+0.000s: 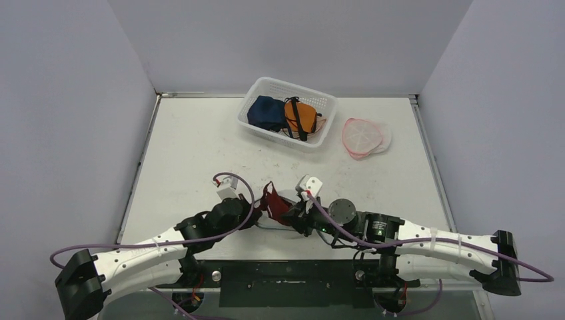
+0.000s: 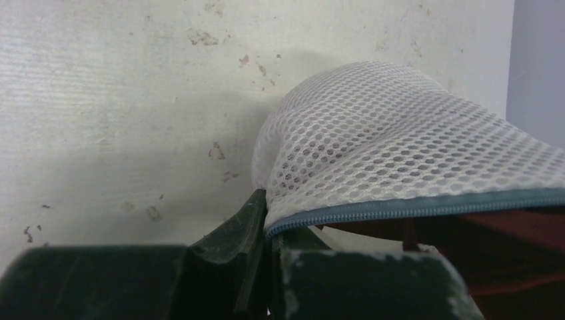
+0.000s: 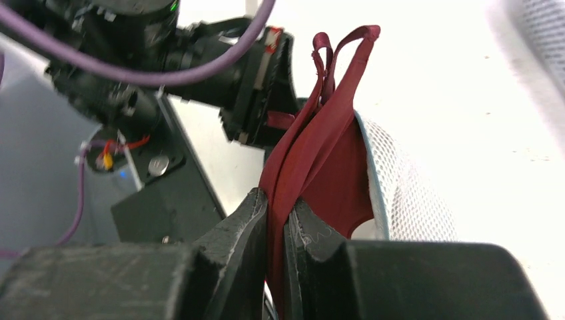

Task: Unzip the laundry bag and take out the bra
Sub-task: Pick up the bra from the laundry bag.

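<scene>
1. Left claw (image 2: 268, 223) is clamped shut on the zipper edge (image 2: 413, 208) of the white mesh laundry bag (image 2: 400, 133). Right claw (image 3: 276, 220) is pinched narrow on the dark red bra (image 3: 326, 157).
2. Bra stands against the bag's mesh with its straps looped at the top; I see more dark red under the zipper edge. Both sit at lower centre of the overhead frame, held above the table (image 1: 193, 153).
3. Around: a white basket (image 1: 283, 135) at top centre holds a blue bundle (image 1: 265, 112) and an orange bundle (image 1: 301, 117). A pink-rimmed mesh disc (image 1: 363, 137) lies just right of it. All are well apart from the claws.
4. Left arm (image 1: 146, 257) lies low from lower left and right arm (image 1: 426, 240) from lower right, their wrists meeting at the bag.
</scene>
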Motion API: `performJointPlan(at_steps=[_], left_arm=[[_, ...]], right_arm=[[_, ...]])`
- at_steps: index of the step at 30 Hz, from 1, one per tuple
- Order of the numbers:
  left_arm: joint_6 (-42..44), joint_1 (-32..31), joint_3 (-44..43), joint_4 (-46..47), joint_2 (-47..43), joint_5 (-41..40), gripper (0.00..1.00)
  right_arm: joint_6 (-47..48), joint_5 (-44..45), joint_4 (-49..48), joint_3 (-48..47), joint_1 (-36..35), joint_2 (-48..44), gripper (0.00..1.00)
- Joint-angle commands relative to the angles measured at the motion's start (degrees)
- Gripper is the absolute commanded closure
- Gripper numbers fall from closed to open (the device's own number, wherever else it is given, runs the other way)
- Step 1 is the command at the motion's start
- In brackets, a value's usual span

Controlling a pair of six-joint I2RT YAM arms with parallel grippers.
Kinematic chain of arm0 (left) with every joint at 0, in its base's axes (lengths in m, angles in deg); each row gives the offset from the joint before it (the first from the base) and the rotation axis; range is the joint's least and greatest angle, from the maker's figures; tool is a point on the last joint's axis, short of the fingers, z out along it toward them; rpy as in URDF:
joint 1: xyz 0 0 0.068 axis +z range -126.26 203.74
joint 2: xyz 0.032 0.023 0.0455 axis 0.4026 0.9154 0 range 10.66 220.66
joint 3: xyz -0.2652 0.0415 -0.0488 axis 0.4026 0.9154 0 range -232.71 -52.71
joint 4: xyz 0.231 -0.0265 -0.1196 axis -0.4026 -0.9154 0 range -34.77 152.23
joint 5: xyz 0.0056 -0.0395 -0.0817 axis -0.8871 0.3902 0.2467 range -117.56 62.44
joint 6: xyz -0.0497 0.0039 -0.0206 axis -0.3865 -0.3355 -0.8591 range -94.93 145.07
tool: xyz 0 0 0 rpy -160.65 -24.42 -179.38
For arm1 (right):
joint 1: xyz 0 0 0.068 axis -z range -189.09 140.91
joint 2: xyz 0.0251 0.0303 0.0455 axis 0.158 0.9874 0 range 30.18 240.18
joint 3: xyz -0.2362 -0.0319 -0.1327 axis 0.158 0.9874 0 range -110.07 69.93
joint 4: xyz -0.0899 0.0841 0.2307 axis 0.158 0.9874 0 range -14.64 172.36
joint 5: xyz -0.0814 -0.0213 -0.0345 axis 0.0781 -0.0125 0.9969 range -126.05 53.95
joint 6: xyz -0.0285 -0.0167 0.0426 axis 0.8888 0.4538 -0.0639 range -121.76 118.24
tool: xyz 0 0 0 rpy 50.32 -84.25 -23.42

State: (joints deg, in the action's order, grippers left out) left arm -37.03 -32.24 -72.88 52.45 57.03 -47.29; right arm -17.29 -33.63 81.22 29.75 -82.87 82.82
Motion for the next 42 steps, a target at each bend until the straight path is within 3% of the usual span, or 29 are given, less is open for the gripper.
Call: performJointPlan(at_steps=[1, 7, 22, 29, 39, 42], left_arm=[[1.88, 0.74, -4.45, 4.92, 3.35, -1.36, 1.0], [1.65, 1.21, -7.02, 8.1, 8.01, -0.62, 1.0], [2.24, 1.65, -12.08, 12.3, 14.45, 1.92, 1.0], [1.32, 2.05, -9.4, 12.56, 13.63, 1.62, 1.0], [-0.92, 2.74, -5.77, 10.36, 12.21, 0.83, 1.0], [-1.17, 2.8, -6.29, 8.0, 11.29, 0.66, 0.9]], right_arm=[[-3.28, 7.45, -8.23, 1.86, 2.19, -4.5, 0.95], [-7.02, 9.58, -12.61, 5.06, 2.8, -5.61, 0.95], [-11.84, 1.94, -23.07, 4.69, 4.33, -4.24, 0.95], [-9.06, 4.84, -17.6, 2.17, 4.34, -7.42, 0.95], [-0.15, 13.93, -0.55, -5.64, 4.31, -8.09, 0.95], [1.66, 18.83, 3.29, -6.67, 4.34, -6.14, 0.95]])
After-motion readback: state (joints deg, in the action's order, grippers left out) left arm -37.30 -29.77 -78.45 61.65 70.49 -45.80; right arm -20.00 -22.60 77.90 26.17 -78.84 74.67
